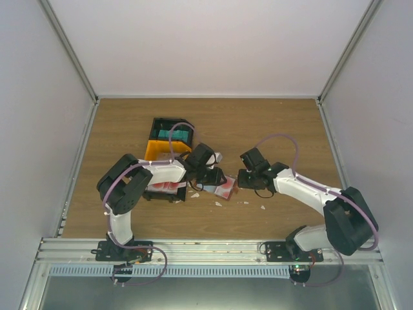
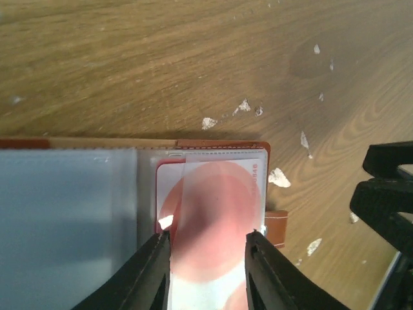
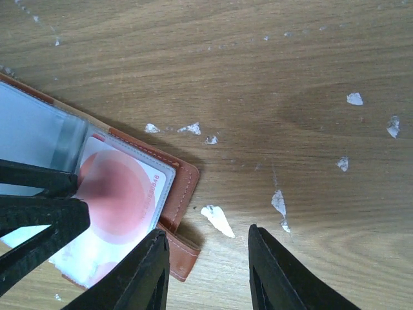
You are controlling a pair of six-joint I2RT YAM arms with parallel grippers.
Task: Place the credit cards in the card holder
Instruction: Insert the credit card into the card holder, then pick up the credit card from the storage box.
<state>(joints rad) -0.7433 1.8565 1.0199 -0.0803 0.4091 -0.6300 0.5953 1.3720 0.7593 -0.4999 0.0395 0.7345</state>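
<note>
**Card in the sleeve, left fingers on either side of it**

I have both arms reaching toward the middle of the table (image 1: 271, 123), wrists close together. The card holder (image 2: 222, 143) lies open and flat on the wood, its brown edge and small tab toward the right arm.

1 red-and-white credit card (image 2: 213, 213) sits in the clear pocket at that end, with its near end showing white past the pocket's lower edge in the right wrist view. Beside it is a pale grey-blue sleeve (image 2: 64, 213).

The left gripper (image 2: 206, 258) is directly over the card, with 1 finger at each long side. The jaws stand partly apart, and I cannot tell whether they pinch the card or only straddle it.

The right gripper (image 3: 206, 258) hovers just beside the holder's tab corner, its jaws apart with the brown tab and bare wood showing between them.

White flecks (image 3: 218, 219) are scattered on the wood near the holder. A black-and-yellow bin (image 1: 169, 137) stands behind the left arm.
</note>
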